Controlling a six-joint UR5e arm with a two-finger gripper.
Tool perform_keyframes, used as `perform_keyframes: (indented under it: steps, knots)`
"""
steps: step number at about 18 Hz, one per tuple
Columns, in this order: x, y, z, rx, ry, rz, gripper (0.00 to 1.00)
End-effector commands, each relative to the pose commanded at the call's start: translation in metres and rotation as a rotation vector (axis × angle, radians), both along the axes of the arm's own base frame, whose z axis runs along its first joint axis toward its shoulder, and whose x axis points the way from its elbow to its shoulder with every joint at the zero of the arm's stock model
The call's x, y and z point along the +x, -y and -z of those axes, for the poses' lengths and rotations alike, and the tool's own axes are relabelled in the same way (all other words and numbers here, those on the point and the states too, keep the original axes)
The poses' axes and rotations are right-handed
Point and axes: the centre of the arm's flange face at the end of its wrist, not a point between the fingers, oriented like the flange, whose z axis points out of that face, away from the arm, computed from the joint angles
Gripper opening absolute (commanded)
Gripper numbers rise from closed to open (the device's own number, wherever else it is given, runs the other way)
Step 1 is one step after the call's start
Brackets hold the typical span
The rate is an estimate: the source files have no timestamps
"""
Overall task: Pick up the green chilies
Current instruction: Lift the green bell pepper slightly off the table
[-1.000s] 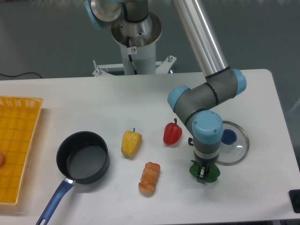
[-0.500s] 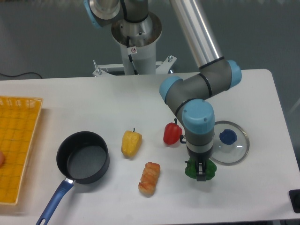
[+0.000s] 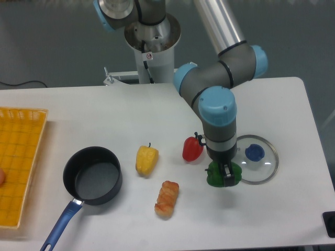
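1 fixed camera looks down across the table (image 3: 78, 110) from its front.
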Motion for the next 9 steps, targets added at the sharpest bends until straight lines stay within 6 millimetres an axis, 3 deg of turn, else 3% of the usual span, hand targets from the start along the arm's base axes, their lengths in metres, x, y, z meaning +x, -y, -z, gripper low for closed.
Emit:
perform_keyframes:
  steps: [3, 9]
  knots:
    - [0.000, 0.010, -0.018, 0.005, -0.003, -0.017, 0.45]
    - [-0.001, 0.016, -0.025, -0.001, 0.005, -0.026, 0.44]
